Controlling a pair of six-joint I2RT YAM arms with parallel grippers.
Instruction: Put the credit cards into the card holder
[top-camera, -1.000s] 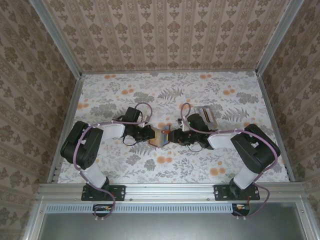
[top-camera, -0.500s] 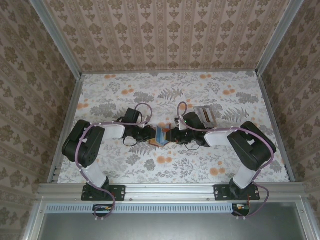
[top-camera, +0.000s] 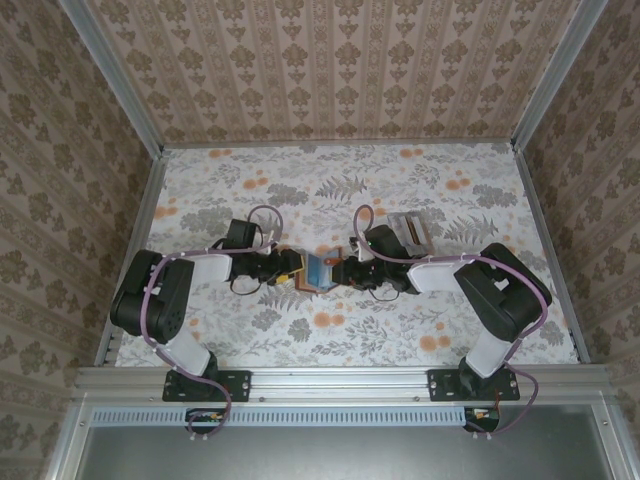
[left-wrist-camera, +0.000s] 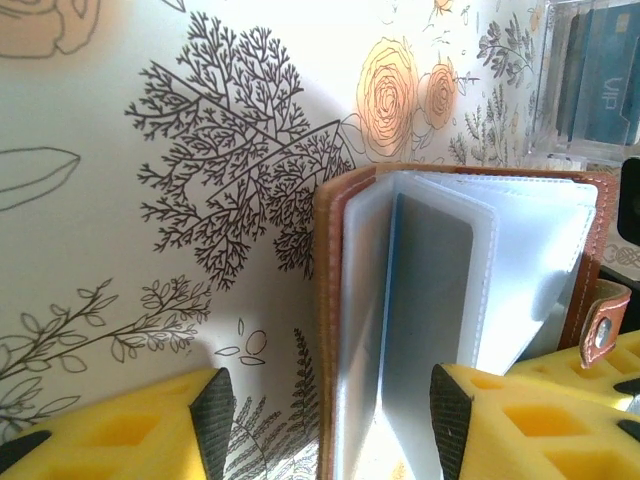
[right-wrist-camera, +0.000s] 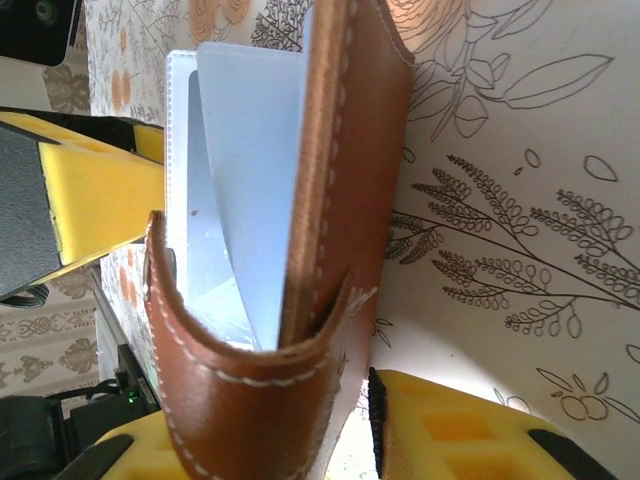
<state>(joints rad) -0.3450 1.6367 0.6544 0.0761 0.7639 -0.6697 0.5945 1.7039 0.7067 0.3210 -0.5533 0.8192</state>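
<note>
The card holder (top-camera: 318, 270), a reddish-brown wallet, stands open on edge between both grippers. My right gripper (right-wrist-camera: 250, 440) is part open, holding its curved spine between the yellow fingers. My left gripper (left-wrist-camera: 330, 420) is open, its pads (left-wrist-camera: 212, 420) standing either side of the near cover (left-wrist-camera: 326, 300) and some clear sleeves without pinching them. A blue-grey card (left-wrist-camera: 430, 290) sits inside one sleeve. More credit cards (left-wrist-camera: 600, 80), bluish, stand in a clear box at the upper right.
The clear card box (top-camera: 410, 228) sits on the flowered cloth just behind my right arm. The left gripper's yellow finger (right-wrist-camera: 90, 190) shows beyond the wallet in the right wrist view. Patterned walls close in the table on three sides.
My left gripper has opened and drawn back a little to the left. The right gripper keeps its hold, and the wallet now shows its blue-grey inside upward.
</note>
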